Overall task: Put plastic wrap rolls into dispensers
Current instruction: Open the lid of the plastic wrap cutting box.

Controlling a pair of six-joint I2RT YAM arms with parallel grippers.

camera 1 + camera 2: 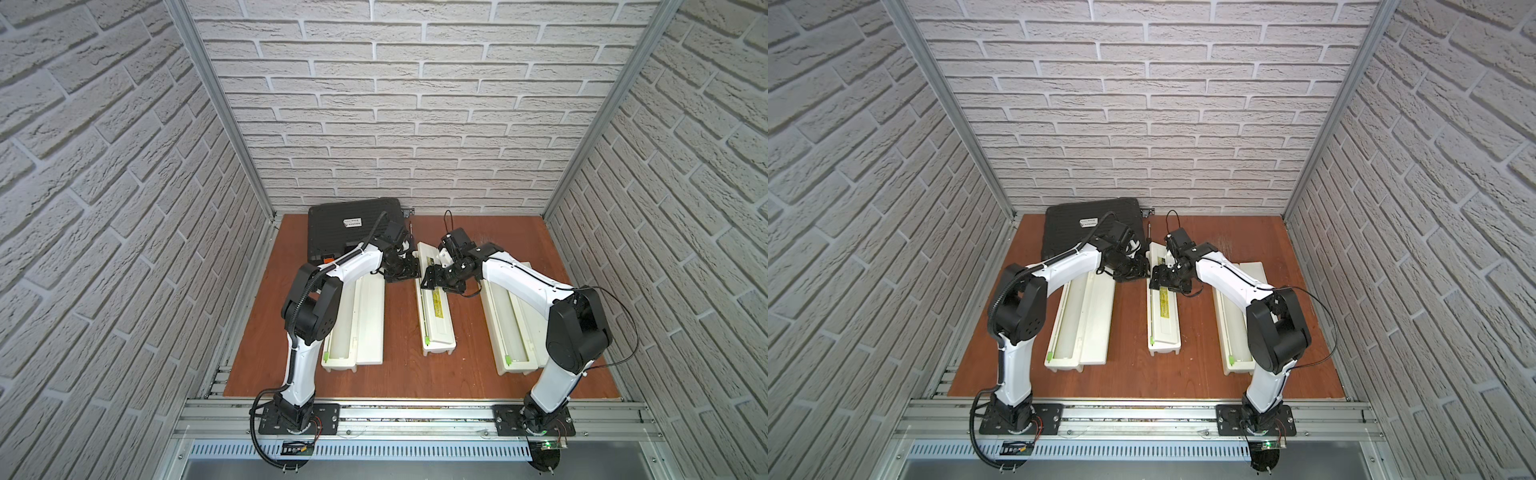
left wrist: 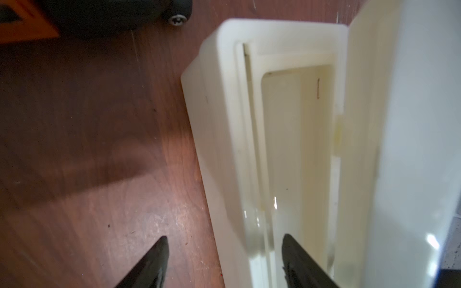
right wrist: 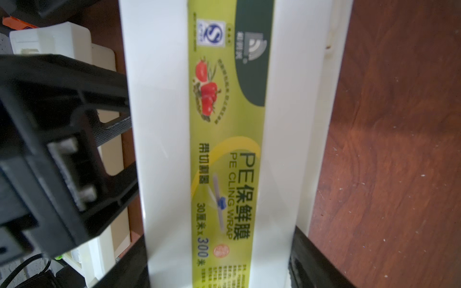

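- Three dispensers side by side on the table (image 1: 407, 374), well apart, long axes all running from the near edge toward the back wall.
- Left dispenser (image 1: 357, 324) and right dispenser (image 1: 509, 332) with lids open and troughs upward, a green slider tab (image 1: 326, 356) at the near end of each. Middle dispenser (image 1: 438, 328) partly open, label (image 3: 227, 149) facing up.
- Left gripper (image 1: 405, 272) at the far end of the middle dispenser. Fingers (image 2: 149, 261) spread, one over bare table outside the long wall, the other above the trough, with the wall between them untouched. Visible in the left wrist view only; masked by the wrist in both top views.
- Right gripper (image 1: 432, 278) across the far part of the middle dispenser's lid, fingers (image 3: 311, 256) closed against both long sides, pinching it across its width. Contact shown in the right wrist view only.
- Label print legible in the right wrist view; only a yellow streak in both top views.
- Trough contents pale and glossy; roll or bare plastic not distinguishable.
- Right dispenser's lid largely behind the right arm. Black case (image 1: 353, 228) at the far left, partly behind the left arm.
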